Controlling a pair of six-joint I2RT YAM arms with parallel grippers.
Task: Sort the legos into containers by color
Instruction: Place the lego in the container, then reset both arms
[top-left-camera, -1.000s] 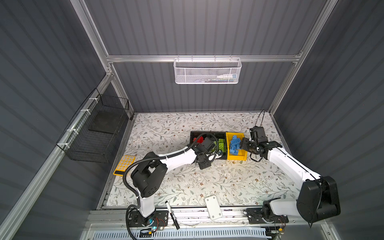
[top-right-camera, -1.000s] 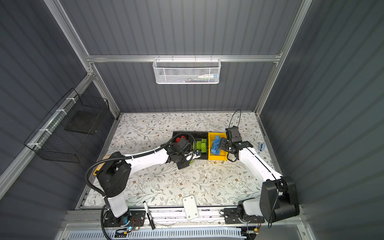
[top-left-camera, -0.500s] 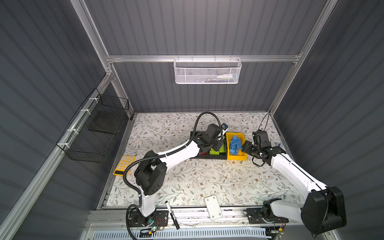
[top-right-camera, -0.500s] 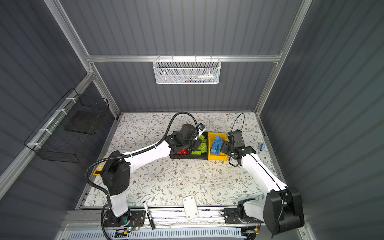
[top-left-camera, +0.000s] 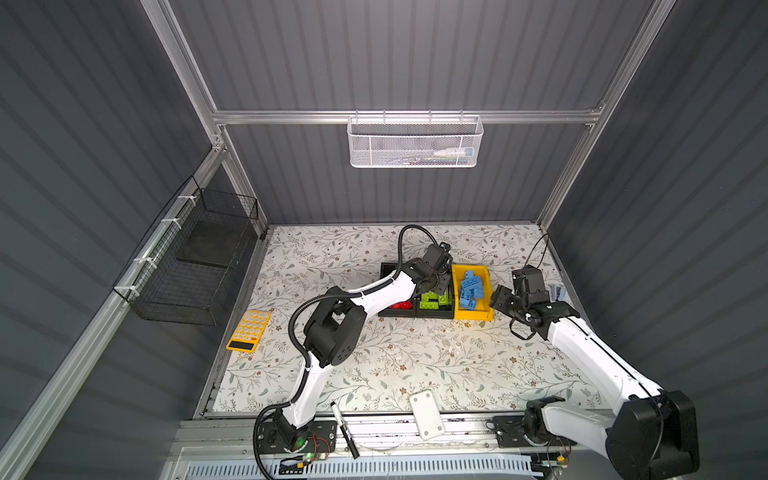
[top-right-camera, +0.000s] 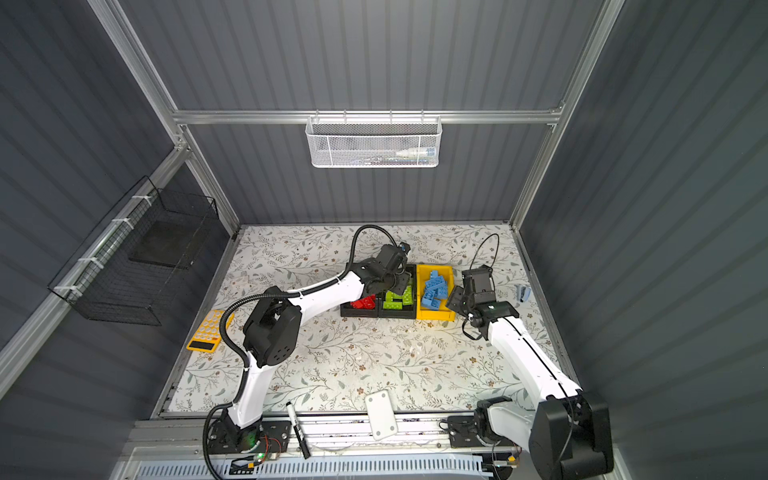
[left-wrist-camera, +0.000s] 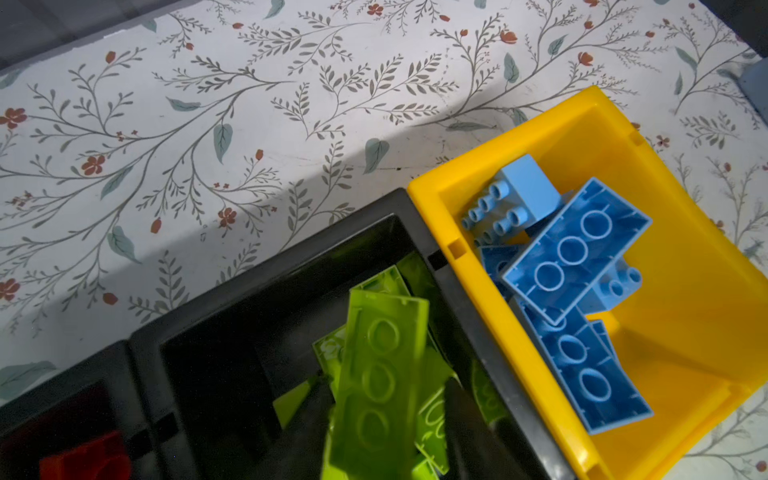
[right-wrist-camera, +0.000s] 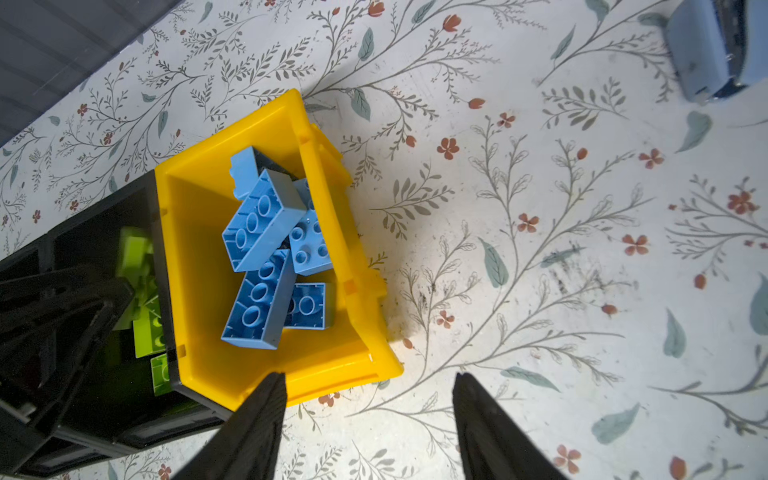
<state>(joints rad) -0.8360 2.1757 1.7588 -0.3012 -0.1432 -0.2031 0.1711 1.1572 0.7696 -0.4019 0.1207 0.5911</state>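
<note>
LIGHT: I see the floral tabletop (top-left-camera: 415, 357) bright from above, the grey walls (top-left-camera: 415, 62) dim | SHADOW: a soft band across it in the left wrist view, the black bin (left-wrist-camera: 270, 286) almost black inside | FOCUS: the green brick (left-wrist-camera: 382, 382) near the lens and the right gripper (right-wrist-camera: 368, 374) look soft | GLARE: a white patch beside the yellow bin (right-wrist-camera: 330, 212)

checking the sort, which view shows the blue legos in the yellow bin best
The right wrist view: the blue legos lie whole and uncovered in the yellow bin. The left wrist view is close too, but crops the bin. Both top views show them small.
</note>
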